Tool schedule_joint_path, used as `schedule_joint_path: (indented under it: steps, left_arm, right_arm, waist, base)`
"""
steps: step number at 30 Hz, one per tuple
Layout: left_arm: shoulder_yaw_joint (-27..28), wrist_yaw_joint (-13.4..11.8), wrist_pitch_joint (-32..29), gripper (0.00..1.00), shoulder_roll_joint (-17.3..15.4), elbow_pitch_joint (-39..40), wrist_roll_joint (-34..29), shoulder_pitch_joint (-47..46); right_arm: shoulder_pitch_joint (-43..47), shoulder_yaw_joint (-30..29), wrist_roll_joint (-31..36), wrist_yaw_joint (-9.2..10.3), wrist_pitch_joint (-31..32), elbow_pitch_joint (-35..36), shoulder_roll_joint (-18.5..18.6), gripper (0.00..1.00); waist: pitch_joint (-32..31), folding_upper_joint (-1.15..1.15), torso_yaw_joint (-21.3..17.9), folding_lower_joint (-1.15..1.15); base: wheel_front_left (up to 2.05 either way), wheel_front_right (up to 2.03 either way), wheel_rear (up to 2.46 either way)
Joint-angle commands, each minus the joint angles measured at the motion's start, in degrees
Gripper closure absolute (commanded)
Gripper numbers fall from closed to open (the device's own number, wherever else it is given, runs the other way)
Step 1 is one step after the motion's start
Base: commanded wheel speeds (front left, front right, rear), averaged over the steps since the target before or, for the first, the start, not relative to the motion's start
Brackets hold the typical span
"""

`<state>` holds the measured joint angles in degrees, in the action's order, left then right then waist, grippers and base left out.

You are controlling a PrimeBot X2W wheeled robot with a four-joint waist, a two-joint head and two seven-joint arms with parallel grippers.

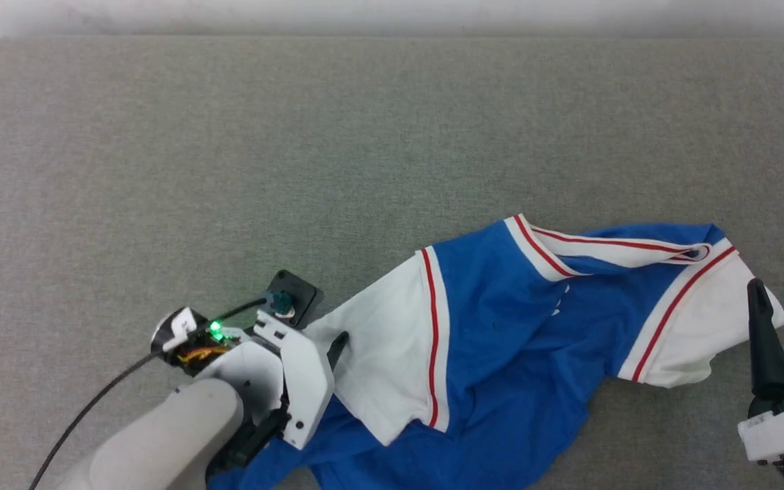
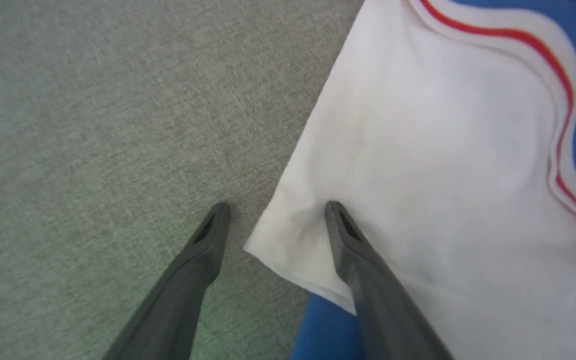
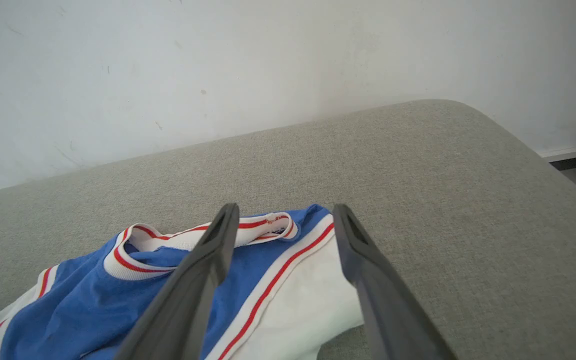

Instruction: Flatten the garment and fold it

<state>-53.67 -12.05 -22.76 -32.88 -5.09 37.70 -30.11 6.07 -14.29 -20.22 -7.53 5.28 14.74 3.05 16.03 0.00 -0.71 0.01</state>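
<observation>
Grey woven padding (image 1: 297, 136) spreads under everything I see, and a pale wall (image 3: 218, 65) runs along its far edge. At the lower left of the head view, my left arm's pale forearm (image 1: 160, 442) reaches in. A black cable (image 1: 92, 408) trails off it and a small green light (image 1: 215, 330) glows at the wrist. The left gripper (image 2: 276, 210) is spread. In its wrist view one finger sits over bare padding and the other over white cloth, with the sleeve's corner between them. I cannot tell whether the tips press down or float just above.

The shirt (image 1: 501, 327) lies rumpled on the padding, low in the head view, from the left gripper across to the right side. Its first sleeve (image 1: 385, 354) is white and bordered by a red stripe. Next comes the blue body, creased, with part of it passing under my left wrist. Further right the collar (image 1: 610, 248), white with red lines, lies twisted and folded over. Past it the second sleeve (image 1: 698, 327) is bunched up. A few white marks show on the blue chest, too small to read.

At the far right, the right gripper (image 1: 783, 291) stands with its fingers parted, tips just beside the second sleeve's outer edge. Its wrist view looks over that sleeve and the collar toward the wall. It does not touch the cloth.
</observation>
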Motion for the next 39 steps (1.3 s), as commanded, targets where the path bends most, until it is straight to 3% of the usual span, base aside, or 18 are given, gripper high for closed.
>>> schedule_joint_path:
  steps: [1,5,6,7,8,11,16,19,25,29,34,39]
  left_arm:
    - [-0.7,0.5,-1.0,0.0,-0.2,-1.1,-0.3,-1.0]
    - [-2.8,1.2,-6.8,0.0,-0.3,-3.8,0.5,-1.2]
    - [-3.4,1.7,-8.9,0.15,-0.4,-4.0,1.2,-1.1]
    - [-4.0,2.4,-10.6,0.79,-0.5,-3.9,1.8,-1.1]
    - [-4.4,3.0,-12.1,1.0,-0.5,-3.6,2.5,-1.1]
    - [-4.9,4.1,-13.1,1.0,-0.6,-2.4,2.8,-1.8]
    - [-3.4,3.5,-7.0,1.0,0.0,-1.4,0.8,-2.7]
    - [0.6,1.2,1.7,1.0,1.3,-1.4,0.7,-2.5]
    - [14.2,-4.6,16.9,1.0,2.8,0.3,8.0,1.6]
    - [21.1,-9.7,22.0,1.0,-1.7,2.8,8.3,4.5]
    - [25.6,-15.2,23.2,1.0,-7.3,5.6,8.2,9.9]
    - [26.9,-16.6,23.8,1.0,-9.0,8.8,9.0,13.8]
  right_arm:
    - [-0.8,0.1,-0.3,0.04,-0.3,0.1,-0.2,0.0]
    - [-1.4,-0.1,-0.2,0.04,-0.2,0.2,-0.2,0.0]
    - [-1.5,-0.2,-0.1,0.04,-0.1,0.2,-0.2,0.0]
    - [-1.6,-0.2,-0.1,0.04,-0.1,0.2,-0.2,0.0]
    - [-1.7,-0.2,0.0,0.04,-0.1,0.1,-0.2,0.0]
    - [-1.9,-0.1,-0.1,0.04,-0.2,-0.1,-0.2,0.0]
    - [-1.7,0.5,-0.5,0.04,-0.7,-1.2,-0.2,0.0]
    - [-1.6,1.0,-0.7,0.04,-1.1,-1.9,-0.2,0.0]
    - [-1.4,1.6,-0.9,0.04,-1.5,-2.7,-0.2,0.0]
    - [-1.1,0.7,-0.6,0.04,-1.7,-2.9,-0.2,0.0]
    - [-1.1,-0.8,0.6,0.04,-0.8,-2.7,-0.2,0.0]
    - [-2.3,-2.0,3.4,0.04,1.8,-1.3,-0.2,0.0]
  waist:
    - [1.1,0.0,-1.0,-0.01]
    - [1.6,0.0,-0.9,-0.01]
    - [1.7,0.0,-0.8,-0.01]
    - [1.7,0.0,-0.7,-0.01]
    - [1.7,0.0,-0.5,-0.01]
    - [1.4,0.0,0.1,-0.01]
    - [-0.1,0.0,0.8,-0.01]
    - [-1.1,0.0,1.1,-0.01]
    - [-2.4,0.0,1.1,-0.01]
    - [-2.6,0.0,1.1,-0.01]
    - [-2.3,0.0,1.0,-0.01]
    - [-1.7,0.0,1.3,-0.01]
  base:
    - [0.0,0.0,0.0]
    - [0.0,0.0,0.0]
    - [0.0,0.0,0.0]
    - [0.0,0.0,0.0]
    - [0.0,0.0,0.0]
    - [0.0,0.0,0.0]
    - [0.0,0.0,0.0]
    - [0.0,0.0,0.0]
    - [0.0,0.0,0.0]
    - [0.0,0.0,0.0]
    - [0.0,0.0,0.0]
    - [0.0,0.0,0.0]
